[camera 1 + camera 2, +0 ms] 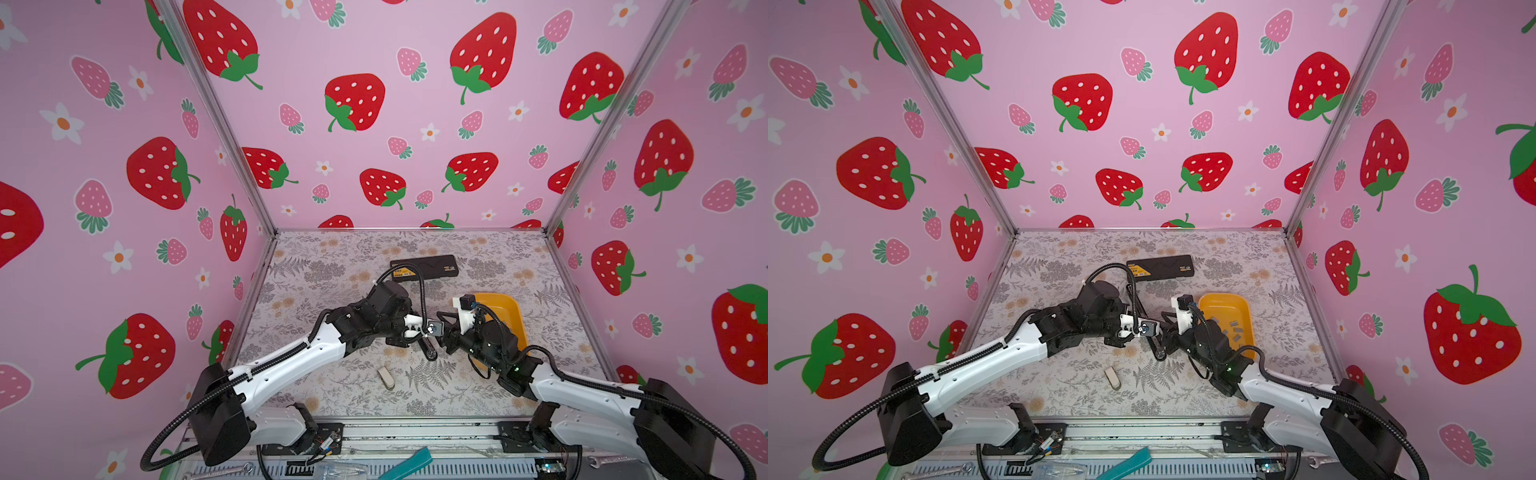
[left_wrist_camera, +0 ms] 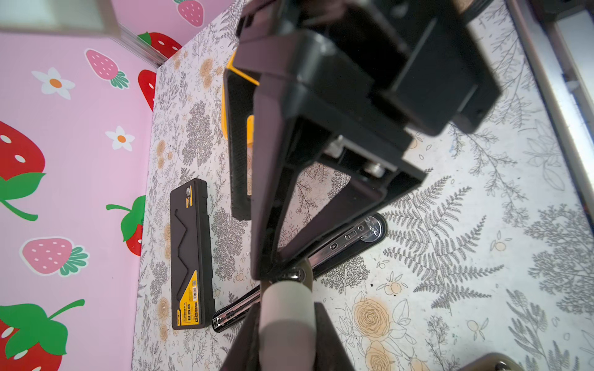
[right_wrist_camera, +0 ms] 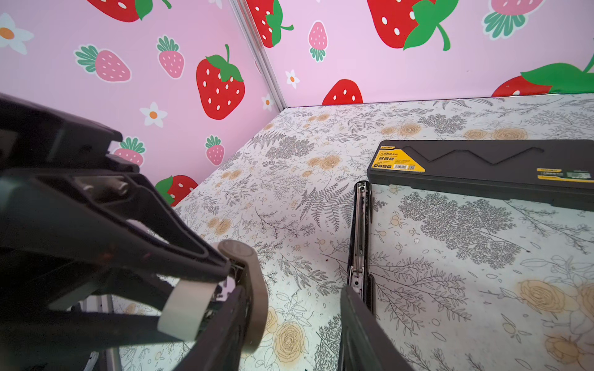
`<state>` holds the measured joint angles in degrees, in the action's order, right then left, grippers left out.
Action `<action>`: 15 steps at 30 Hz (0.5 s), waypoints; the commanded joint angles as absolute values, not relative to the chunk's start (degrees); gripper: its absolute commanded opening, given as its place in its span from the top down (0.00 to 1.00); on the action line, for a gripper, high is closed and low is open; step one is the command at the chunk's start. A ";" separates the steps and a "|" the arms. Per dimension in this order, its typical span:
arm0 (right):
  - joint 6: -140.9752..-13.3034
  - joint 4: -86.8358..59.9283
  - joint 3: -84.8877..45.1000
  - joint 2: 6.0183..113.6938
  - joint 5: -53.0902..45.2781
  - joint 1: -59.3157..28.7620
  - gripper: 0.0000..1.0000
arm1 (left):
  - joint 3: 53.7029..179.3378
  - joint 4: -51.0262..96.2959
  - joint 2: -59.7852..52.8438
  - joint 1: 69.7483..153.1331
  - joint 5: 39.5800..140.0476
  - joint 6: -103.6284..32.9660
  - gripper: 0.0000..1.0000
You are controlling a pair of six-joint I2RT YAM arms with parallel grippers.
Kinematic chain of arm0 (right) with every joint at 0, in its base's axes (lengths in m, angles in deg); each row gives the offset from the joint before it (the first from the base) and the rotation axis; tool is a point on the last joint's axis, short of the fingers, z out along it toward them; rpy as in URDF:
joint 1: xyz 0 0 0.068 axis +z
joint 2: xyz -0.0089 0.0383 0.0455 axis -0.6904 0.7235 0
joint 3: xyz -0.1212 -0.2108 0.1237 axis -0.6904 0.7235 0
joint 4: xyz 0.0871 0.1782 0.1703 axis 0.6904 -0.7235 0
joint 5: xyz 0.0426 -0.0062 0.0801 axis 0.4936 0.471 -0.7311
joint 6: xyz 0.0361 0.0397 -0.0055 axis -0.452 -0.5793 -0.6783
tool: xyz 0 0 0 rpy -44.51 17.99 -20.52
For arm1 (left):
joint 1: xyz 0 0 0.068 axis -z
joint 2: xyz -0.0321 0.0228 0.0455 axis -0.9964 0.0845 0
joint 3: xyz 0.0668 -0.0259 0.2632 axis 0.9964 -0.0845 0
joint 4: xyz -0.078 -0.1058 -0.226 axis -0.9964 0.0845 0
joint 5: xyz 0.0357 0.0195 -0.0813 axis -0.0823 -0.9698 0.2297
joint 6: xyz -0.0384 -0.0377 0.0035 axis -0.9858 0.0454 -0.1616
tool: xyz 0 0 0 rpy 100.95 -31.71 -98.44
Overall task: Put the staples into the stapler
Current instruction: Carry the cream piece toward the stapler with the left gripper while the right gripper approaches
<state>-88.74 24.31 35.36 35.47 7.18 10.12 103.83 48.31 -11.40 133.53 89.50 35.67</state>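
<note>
Leftmost, the left gripper [image 2: 286, 314] is clamped on a small pale thing in the air, above the black stapler, which lies open on the table [image 1: 324, 270]. The right gripper [image 3: 295, 305] hovers over that stapler, jaws apart. Farther right, the staples [image 1: 1237, 330] lie in the yellow tray [image 1: 1225, 296].

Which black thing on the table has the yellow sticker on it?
The long flat black box at the back; one end carries the yellow label. The thin black stapler near the middle has silver metal and no yellow.
</note>
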 commanded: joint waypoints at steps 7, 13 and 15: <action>-89.59 22.18 34.14 36.48 10.13 10.26 0.52 | 101.36 43.44 -16.31 133.71 94.72 36.57 1.00; -89.83 21.01 33.44 37.42 10.98 10.29 0.53 | 100.02 41.51 -18.44 133.24 95.47 35.88 1.00; -89.86 21.03 33.22 37.81 10.74 10.30 0.53 | 99.94 41.20 -18.67 133.14 95.67 35.70 1.00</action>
